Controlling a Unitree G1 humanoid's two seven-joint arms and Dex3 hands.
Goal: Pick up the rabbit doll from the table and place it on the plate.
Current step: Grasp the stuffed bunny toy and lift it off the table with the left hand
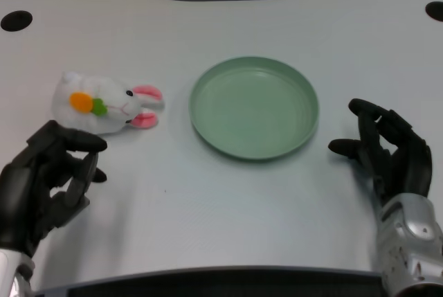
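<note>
A white rabbit doll [104, 103] with pink ears and an orange carrot lies on its side at the table's left, ears pointing right toward the plate. The green plate [254, 106] sits in the middle with nothing on it. My left hand [48, 183] is near the front left, just below the doll and apart from it, fingers nearly closed and holding nothing.
My right hand [387, 151] rests on the table to the right of the plate. The white table [221, 200] has dark round holes at the far left [15, 20] and far right [435, 11] corners. Its front edge runs just below the hands.
</note>
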